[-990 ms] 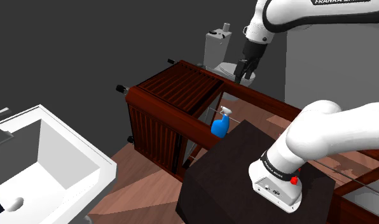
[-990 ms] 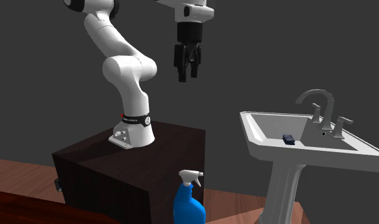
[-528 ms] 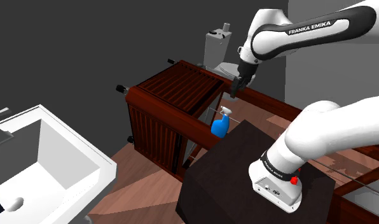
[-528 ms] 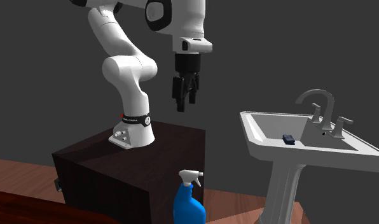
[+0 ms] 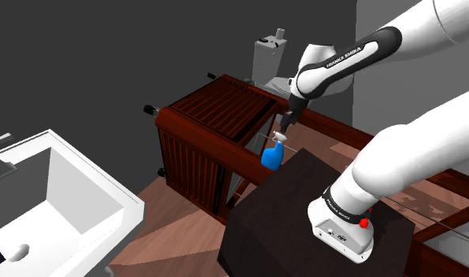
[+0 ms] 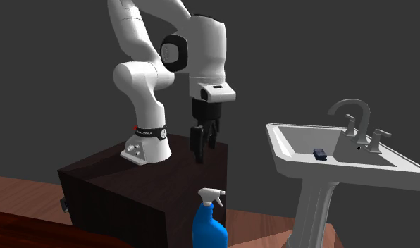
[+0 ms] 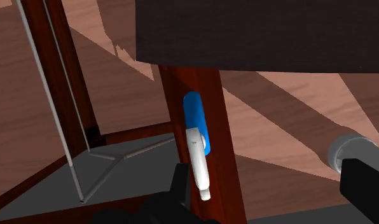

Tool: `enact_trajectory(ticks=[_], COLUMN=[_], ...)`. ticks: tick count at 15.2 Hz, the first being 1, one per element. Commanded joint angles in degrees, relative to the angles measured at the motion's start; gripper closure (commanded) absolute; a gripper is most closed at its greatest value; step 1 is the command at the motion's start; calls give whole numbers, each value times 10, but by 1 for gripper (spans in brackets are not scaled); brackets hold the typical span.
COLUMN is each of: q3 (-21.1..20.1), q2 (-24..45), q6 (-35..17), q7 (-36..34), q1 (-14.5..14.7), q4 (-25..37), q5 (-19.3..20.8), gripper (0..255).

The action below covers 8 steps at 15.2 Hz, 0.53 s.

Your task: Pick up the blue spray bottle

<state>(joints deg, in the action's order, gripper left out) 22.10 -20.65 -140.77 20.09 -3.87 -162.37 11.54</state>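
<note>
Blue and not yet touched, the spray bottle [image 5: 272, 156] stands upright on a dark red wooden beam [image 7: 172, 95] just beside the stand [image 5: 304, 197], a little below the pincer [image 6: 204, 151], which is spread open and holds nothing. I judge that the approach is almost finished, while lowering, closing around the bottle and lifting are left to do. White sink [image 6: 293, 151] carries a small dark object [image 6: 319, 153] near its tap [image 6: 349, 116]; what the bottle contains cannot be seen.
</note>
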Motion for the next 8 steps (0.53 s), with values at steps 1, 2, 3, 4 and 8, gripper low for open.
enact_trajectory(ticks=[1, 2, 3, 4, 8], q3=[23, 32, 42, 51, 56], q2=[55, 85, 115, 146, 206], q6=[-56, -83, -109, -135, -183], q7=[29, 45, 63, 86, 137], q1=[3, 8, 14, 22, 34], q4=[5, 8, 13, 19, 26], q5=[-5, -15, -29, -50, -110], gripper=[0, 0, 0, 0, 0])
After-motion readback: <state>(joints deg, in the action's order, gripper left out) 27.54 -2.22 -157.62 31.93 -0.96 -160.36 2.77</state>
